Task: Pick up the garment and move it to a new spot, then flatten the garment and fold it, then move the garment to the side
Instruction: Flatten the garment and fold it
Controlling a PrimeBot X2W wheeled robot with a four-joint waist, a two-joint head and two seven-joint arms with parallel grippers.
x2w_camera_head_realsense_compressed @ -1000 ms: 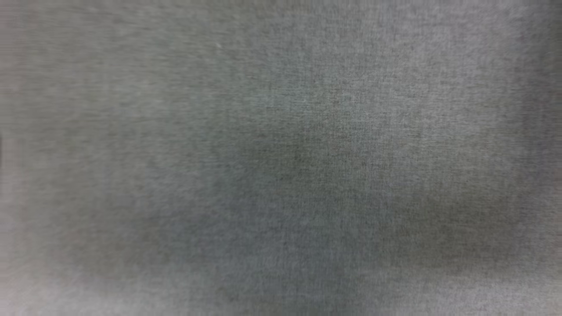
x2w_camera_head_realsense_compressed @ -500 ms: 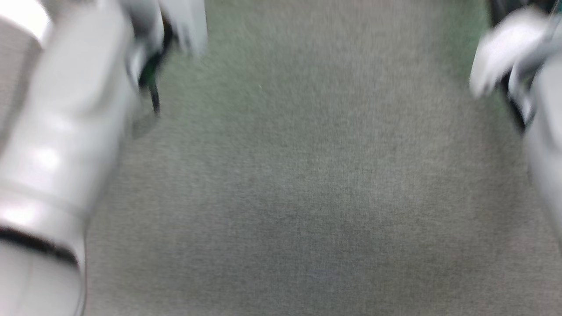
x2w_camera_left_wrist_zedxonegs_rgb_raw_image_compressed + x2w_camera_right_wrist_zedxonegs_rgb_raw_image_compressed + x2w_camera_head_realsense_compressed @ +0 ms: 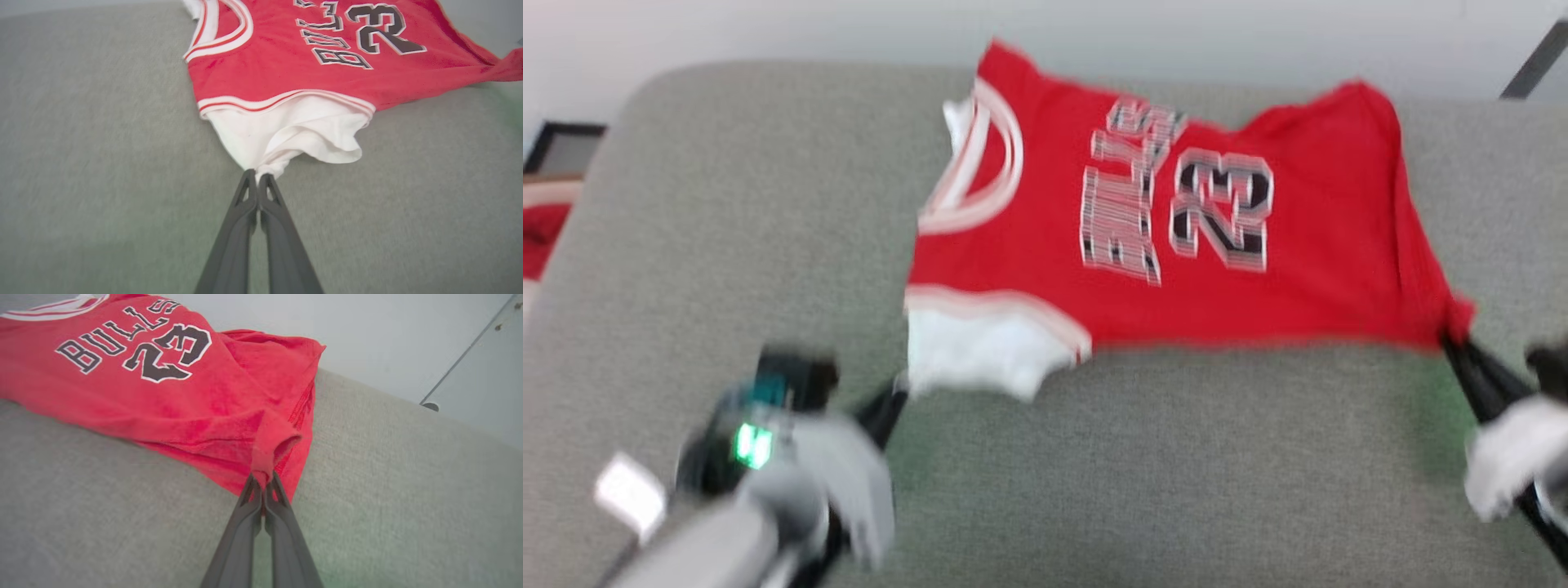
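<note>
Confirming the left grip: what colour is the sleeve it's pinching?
The sleeve is white, bordered by red-and-white striped trim; clearest in the left wrist view.

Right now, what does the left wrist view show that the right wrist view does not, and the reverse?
Left wrist view: the left gripper shut on the white sleeve of the garment. Right wrist view: the right gripper shut on a red hem corner. Both: the black number 23 and the grey surface.
</note>
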